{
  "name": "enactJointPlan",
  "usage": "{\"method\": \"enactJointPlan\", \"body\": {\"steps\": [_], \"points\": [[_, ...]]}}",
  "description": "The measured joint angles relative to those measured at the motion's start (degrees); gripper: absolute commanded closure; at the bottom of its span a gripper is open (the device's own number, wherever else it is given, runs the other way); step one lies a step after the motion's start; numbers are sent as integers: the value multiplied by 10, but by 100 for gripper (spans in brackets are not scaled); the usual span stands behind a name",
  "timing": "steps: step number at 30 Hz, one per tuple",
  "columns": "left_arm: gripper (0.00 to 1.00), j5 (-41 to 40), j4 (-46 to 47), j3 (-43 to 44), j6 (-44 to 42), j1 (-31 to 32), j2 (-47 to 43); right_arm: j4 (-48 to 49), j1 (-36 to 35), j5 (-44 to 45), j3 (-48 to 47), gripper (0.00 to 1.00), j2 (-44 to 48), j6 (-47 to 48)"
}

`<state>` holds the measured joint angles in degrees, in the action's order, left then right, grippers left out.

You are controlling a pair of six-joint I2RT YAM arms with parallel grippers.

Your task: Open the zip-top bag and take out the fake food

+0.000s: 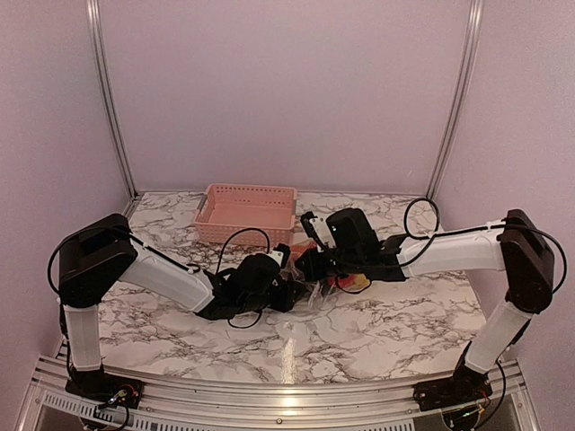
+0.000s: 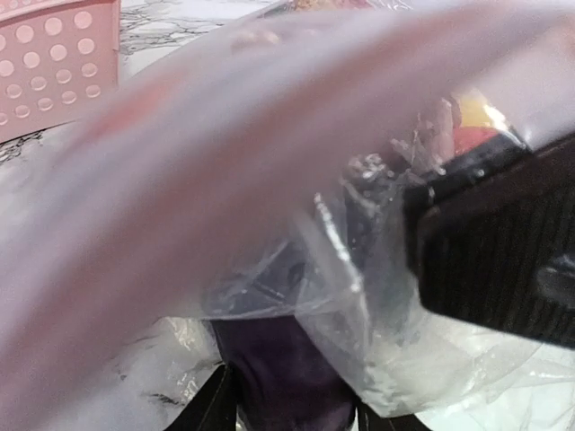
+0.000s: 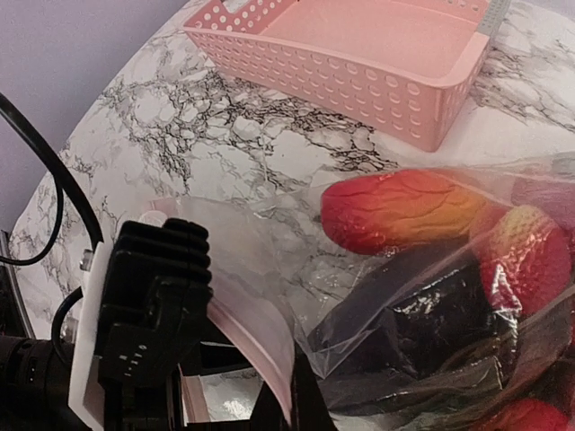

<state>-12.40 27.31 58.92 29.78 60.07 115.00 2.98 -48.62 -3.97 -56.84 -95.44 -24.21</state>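
Note:
The clear zip-top bag (image 1: 322,293) lies on the marble table between my two arms, its mouth lifted. My right gripper (image 3: 295,406) is shut on the bag's pink zip strip (image 3: 256,337) and holds that edge up. In the left wrist view the bag (image 2: 269,153) fills most of the frame. My left gripper (image 2: 287,415) reaches in under the plastic, with a finger pressed on each side of the purple eggplant (image 2: 278,368). Other fake food shows through the bag: a red-orange piece (image 3: 404,211), a red piece (image 3: 521,260) and a yellow-red one (image 2: 476,126).
The pink slotted basket (image 1: 247,212) stands just behind the bag with nothing showing inside it. The two wrists are nearly touching; the left arm's black body (image 3: 153,305) sits right beside my right gripper. Metal frame posts rise at the back corners.

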Motion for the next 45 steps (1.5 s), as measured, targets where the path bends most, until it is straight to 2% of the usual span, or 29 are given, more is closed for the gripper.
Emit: {"method": "enactJointPlan", "body": {"steps": [3, 9, 14, 17, 20, 23, 28, 38, 45], "points": [[61, -10, -10, -17, 5, 0, -20, 2, 0, 2, 5, 100, 0, 0], [44, -17, -33, -32, -10, -1, -44, 8, 0, 2, 17, 100, 5, 0], [41, -10, -46, -6, -36, -1, -21, 8, 0, 2, 18, 100, 6, 0], [45, -12, -49, 7, -43, -1, -6, 8, 0, 2, 18, 100, 6, 0], [59, -15, -56, 14, -49, -1, -3, 8, 0, 3, 18, 100, 6, 0], [68, -14, -69, 15, -53, -1, -9, 8, 0, 4, 18, 100, 6, 1], [69, 0, -139, 18, -49, -1, -46, 14, 0, 5, 22, 100, 6, 2], [71, 54, -311, 87, 9, -2, -93, 35, 0, 5, 40, 100, 18, 4], [78, 103, -345, 104, 79, -25, -105, 39, 0, 12, 59, 100, 45, 7]]}}
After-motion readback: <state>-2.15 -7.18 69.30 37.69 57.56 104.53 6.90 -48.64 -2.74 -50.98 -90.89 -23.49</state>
